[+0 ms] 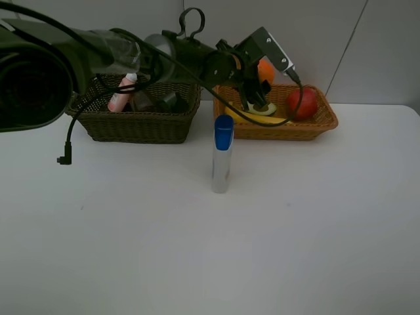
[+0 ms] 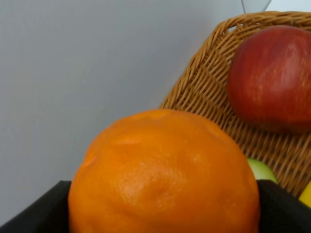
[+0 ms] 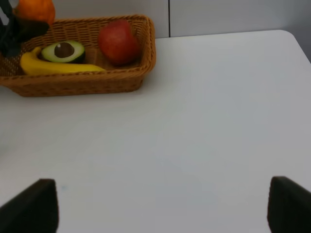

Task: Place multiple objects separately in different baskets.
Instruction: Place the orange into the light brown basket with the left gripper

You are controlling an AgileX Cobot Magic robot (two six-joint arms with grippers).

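**Orange held over the tan basket**

Orange (image 2: 163, 174) sits between the two dark fingers (image 2: 41, 208) of the left gripper (image 1: 260, 82), which is spread wide around the fruit and holds it above the light orange-tan basket (image 1: 315, 128). In that basket lie the red apple (image 1: 302, 104) at one end, the avocado half (image 3: 63, 51) cut side up, and the yellow banana (image 3: 56, 66) along the near wall. The dark olive-brown basket (image 1: 138, 126) stands just beside it and holds the pink white-capped bottle (image 1: 122, 93) among other dark items. The silver blue-capped tube (image 1: 222, 154) stands upright on the white table (image 1: 210, 249), in front of the gap between the baskets. The right gripper (image 3: 163, 208) hangs wide and empty over bare table.
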